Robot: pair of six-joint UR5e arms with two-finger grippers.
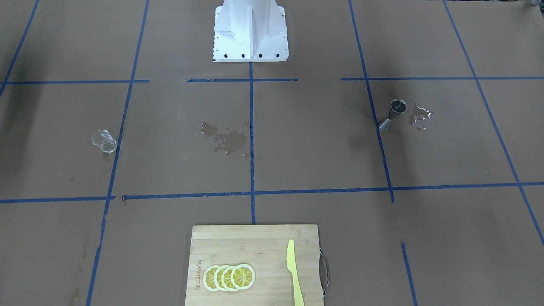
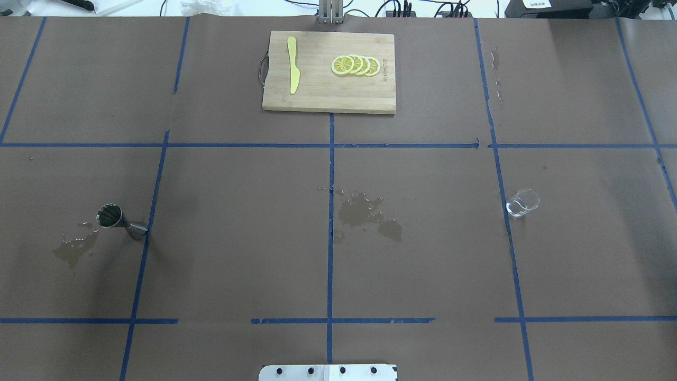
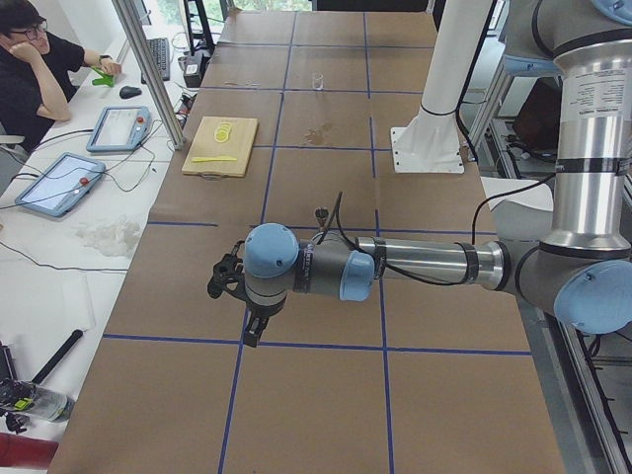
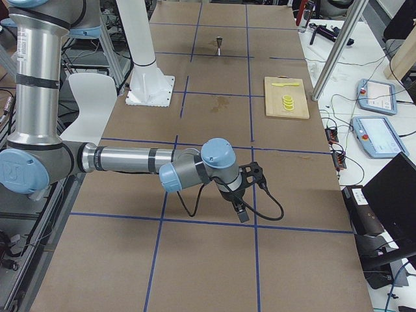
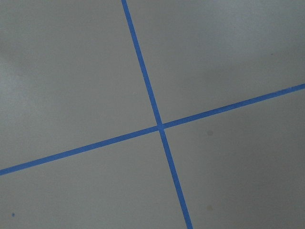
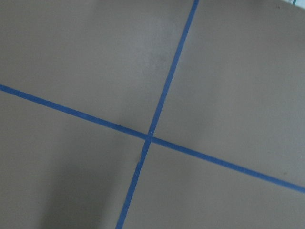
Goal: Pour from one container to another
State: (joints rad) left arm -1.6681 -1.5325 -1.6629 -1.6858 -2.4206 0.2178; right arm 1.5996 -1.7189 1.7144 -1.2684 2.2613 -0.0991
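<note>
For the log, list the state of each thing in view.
beaker: upright, ungrasped, contents unclear
jigger: upright, ungrasped, puddle beside it
spill: wet, mid-table
knife: flat on cutting board
lemon slices: overlapped on the board
left gripper: over bare table, open or shut unclear
right gripper: over bare table, open or shut unclear

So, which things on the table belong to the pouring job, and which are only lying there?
For the job:
glass beaker
steel jigger

Only lying about:
cutting board
yellow knife
lemon slices
wet patch in the middle, and a smaller one beside the jigger
</note>
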